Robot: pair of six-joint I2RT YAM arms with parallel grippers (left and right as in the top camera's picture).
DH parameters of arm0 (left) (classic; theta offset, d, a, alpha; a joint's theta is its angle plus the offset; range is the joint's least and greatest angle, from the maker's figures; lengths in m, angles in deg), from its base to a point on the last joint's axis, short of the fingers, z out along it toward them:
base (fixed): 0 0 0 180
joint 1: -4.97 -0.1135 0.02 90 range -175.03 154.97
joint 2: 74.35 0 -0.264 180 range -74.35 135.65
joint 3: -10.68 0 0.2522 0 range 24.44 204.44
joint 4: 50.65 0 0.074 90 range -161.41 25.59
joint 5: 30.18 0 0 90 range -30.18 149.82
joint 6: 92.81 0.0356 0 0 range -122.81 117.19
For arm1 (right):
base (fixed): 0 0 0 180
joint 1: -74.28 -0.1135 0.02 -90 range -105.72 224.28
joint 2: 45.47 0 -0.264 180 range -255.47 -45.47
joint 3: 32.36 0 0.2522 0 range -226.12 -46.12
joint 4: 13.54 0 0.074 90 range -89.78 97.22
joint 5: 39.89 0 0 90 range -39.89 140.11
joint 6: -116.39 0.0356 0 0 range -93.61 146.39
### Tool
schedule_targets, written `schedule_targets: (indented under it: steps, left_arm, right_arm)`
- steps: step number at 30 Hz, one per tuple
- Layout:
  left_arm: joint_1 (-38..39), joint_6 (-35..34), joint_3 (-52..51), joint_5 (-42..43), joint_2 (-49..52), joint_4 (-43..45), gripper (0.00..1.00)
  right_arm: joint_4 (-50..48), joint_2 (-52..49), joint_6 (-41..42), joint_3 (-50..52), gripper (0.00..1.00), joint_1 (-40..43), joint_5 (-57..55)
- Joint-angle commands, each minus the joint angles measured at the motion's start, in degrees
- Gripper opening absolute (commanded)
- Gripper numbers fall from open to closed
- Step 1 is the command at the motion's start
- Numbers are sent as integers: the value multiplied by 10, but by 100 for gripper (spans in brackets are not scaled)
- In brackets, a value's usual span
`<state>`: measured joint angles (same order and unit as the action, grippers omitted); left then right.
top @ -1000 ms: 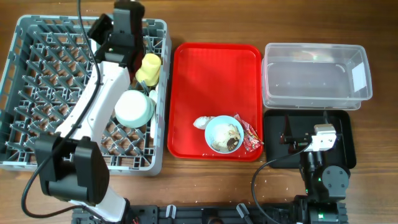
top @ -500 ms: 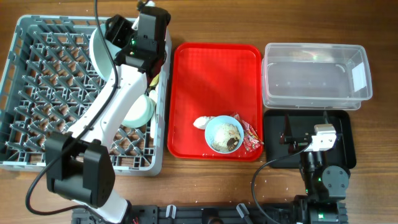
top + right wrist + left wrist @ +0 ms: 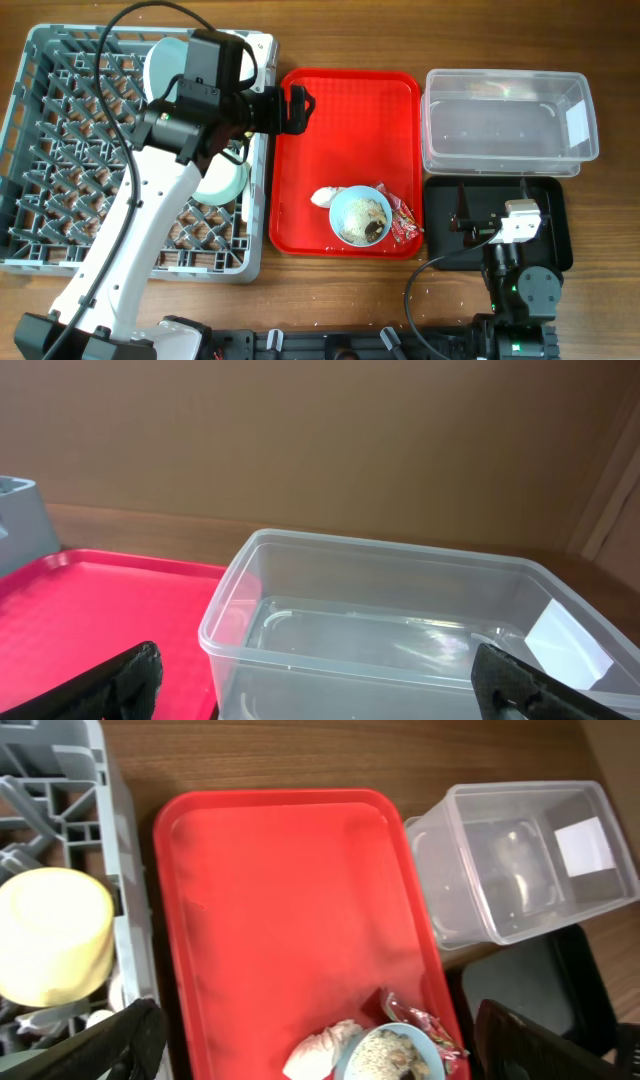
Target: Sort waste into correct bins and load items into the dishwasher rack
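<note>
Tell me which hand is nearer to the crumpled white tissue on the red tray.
Left. The left hand hovers over the red tray's far left part, beyond the tissue; the right hand sits over the black tray, farther off.

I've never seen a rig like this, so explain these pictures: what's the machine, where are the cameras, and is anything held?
Two robot arms at a table. One picture looks down from above; the other two come from a camera on each wrist. The left gripper is open over the red tray, the right gripper open facing the tub; both empty. The rack holds a plate and cup. On the red tray: a bowl, tissue and wrapper.
</note>
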<state>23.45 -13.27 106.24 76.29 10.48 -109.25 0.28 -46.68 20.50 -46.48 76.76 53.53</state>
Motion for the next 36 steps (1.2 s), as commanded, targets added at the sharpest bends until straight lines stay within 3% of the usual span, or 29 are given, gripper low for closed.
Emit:
schedule_targets:
  steps: [1, 5, 9, 10, 14, 15, 18, 19, 23, 24, 25, 27, 29, 32, 34, 36]
  left_arm:
    - [0, -9, 0, 19, 0, 0, 100]
    - [0, -9, 0, 19, 0, 0, 100]
    - [0, -9, 0, 19, 0, 0, 100]
    - [0, -9, 0, 19, 0, 0, 100]
    - [0, -9, 0, 19, 0, 0, 100]
    - [1, -9, 0, 19, 0, 0, 100]
    - [0, -9, 0, 19, 0, 0, 100]
    - [0, -9, 0, 19, 0, 0, 100]
    - [0, -9, 0, 19, 0, 0, 100]
    - [0, -9, 0, 19, 0, 0, 100]
    - [0, -9, 0, 19, 0, 0, 100]
    - [0, -9, 0, 19, 0, 0, 100]
    - [0, -9, 0, 19, 0, 0, 100]
    - [0, -9, 0, 19, 0, 0, 100]
    - [0, -9, 0, 19, 0, 0, 100]
    - [0, -9, 0, 19, 0, 0, 100]
  right_arm:
    - [-2, 3, -1, 1, 100, 3, 3]
    - [-5, 3, 6, 1, 100, 3, 20]
    - [-54, 2, 198, -3, 100, 3, 151]
    - [-23, 2, 227, -27, 100, 3, 199]
    - [134, -56, 252, -171, 100, 3, 185]
    - [238, -161, 225, -292, 100, 3, 207]
    - [401, -359, 209, -478, 100, 3, 285]
    - [459, -461, 228, -563, 100, 3, 364]
    - [458, -633, 311, -614, 100, 2, 556]
    - [476, -671, 311, -614, 62, -12, 539]
    - [497, -689, 312, -611, 48, -40, 498]
    - [523, -697, 336, -607, 33, -135, 352]
    - [527, -697, 415, -606, 27, -289, 142]
    - [517, -707, 527, -606, 4, -505, -148]
    - [462, -733, 530, -595, 5, -611, -215]
    - [434, -773, 530, -585, 16, -656, -231]
